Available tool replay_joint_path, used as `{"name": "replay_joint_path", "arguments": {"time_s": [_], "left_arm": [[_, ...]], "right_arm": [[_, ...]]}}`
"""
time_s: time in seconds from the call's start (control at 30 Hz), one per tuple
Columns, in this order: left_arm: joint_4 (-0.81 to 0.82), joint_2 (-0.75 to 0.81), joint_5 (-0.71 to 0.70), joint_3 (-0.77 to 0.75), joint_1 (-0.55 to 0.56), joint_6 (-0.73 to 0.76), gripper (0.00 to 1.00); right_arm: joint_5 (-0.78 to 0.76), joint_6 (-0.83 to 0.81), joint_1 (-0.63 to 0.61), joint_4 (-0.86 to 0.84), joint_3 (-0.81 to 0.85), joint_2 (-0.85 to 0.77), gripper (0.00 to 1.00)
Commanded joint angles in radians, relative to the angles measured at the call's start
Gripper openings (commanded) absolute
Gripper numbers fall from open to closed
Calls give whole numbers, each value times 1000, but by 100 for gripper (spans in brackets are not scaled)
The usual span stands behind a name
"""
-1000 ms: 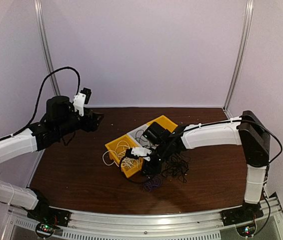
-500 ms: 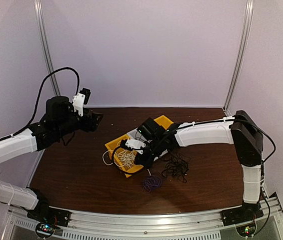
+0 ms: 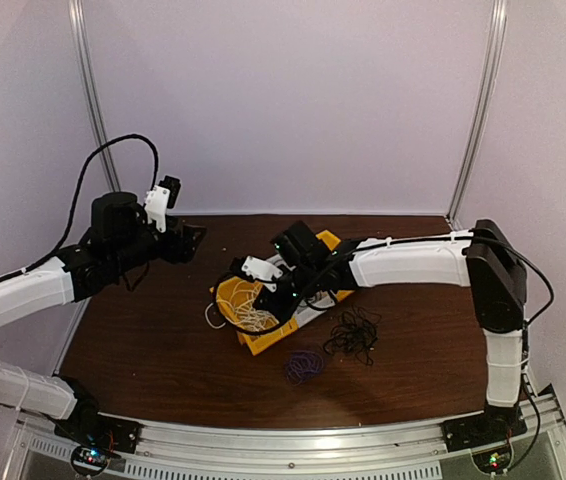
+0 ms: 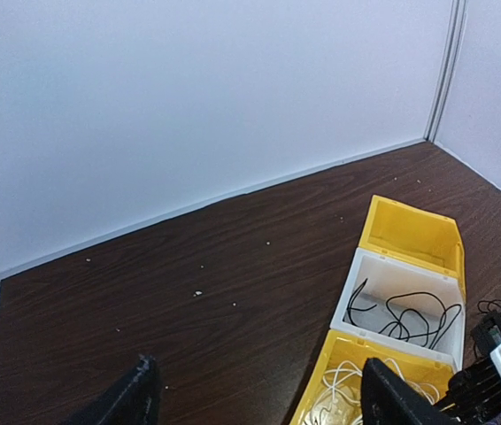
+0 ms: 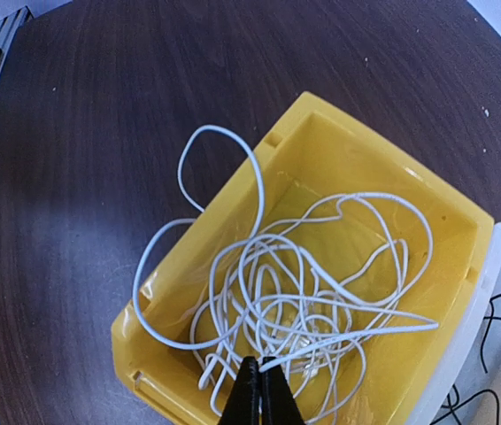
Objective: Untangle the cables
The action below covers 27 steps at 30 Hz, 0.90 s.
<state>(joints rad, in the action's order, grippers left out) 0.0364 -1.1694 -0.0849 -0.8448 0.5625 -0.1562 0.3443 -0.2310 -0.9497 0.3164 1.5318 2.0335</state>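
Shifted toward the upper left since a second ago, the right arm (image 3: 413, 265) now reaches over the nearest yellow bin (image 5: 392, 159), clear of the loose cords it stood beside before. Nearest the lower edge of the top view, a purple cable (image 3: 303, 365) lies bunched on the desk (image 3: 163, 340), with a black tangle (image 3: 353, 335) just to its right, apart from it. Beyond them, the white cable (image 3: 251, 315) fills the yellow bin in loops, some hanging over its rim. The right fingers (image 5: 250, 390) are pressed together on one taut white strand. Next in line stands a white bin (image 4: 392, 274) holding a black cable (image 4: 410, 319), then a second yellow bin (image 4: 414, 235). At the left, the left fingers (image 4: 131, 403) stand spread wide above bare desk, holding nothing.
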Motion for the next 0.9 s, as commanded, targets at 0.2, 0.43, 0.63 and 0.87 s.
{"name": "replay_joint_path", "arguments": {"time_s": [0.2,0.43,0.63,0.87], "left_arm": [[63,15,34,4,-9,-20,78],[56,27,28,6,-9,-19,78],[5,53,28,44,-9,-158,89],[178,96,184,346,-9,-437,85]], "right_arm": [[-41,-9,0,-183,70,64,0],[-53,-19,12,-186,56,133,0],[-79,-30,12,-161,23,112,0],[-85,-40,19,-89,22,43,24]]}}
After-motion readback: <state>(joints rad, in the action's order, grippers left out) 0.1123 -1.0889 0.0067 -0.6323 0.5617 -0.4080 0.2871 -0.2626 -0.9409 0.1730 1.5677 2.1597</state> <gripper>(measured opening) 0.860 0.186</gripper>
